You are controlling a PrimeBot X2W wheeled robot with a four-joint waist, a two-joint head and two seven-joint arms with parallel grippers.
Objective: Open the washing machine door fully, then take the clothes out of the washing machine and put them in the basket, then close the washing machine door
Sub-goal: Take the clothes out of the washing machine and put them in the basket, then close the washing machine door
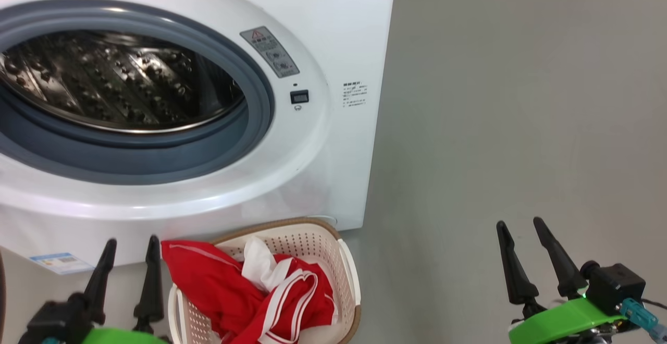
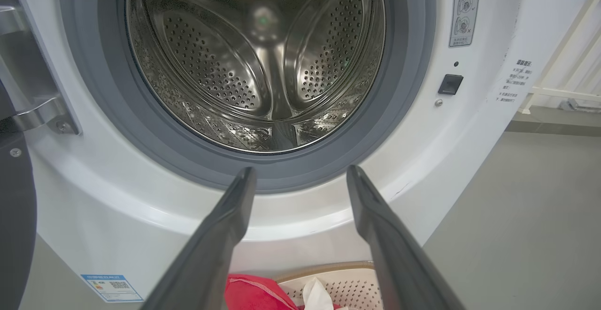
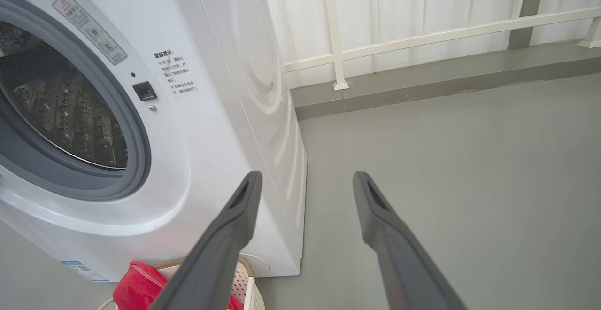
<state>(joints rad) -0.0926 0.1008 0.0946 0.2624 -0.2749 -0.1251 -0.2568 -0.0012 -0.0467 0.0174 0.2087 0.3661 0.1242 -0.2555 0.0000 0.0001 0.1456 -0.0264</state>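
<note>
The white washing machine stands with its mouth uncovered; its steel drum looks bare of cloth. A dark edge of the washing machine door hangs at the far left beside its metal hinge. Red and white clothes lie heaped in the cream basket on the floor under the machine's front. My left gripper is open with nothing in it, just left of the basket. Over bare floor at the lower right, my right gripper is open too.
Grey floor stretches to the right of the machine. A white railing with a raised kerb runs behind, in the right wrist view. The door latch socket and printed labels sit on the machine's front right.
</note>
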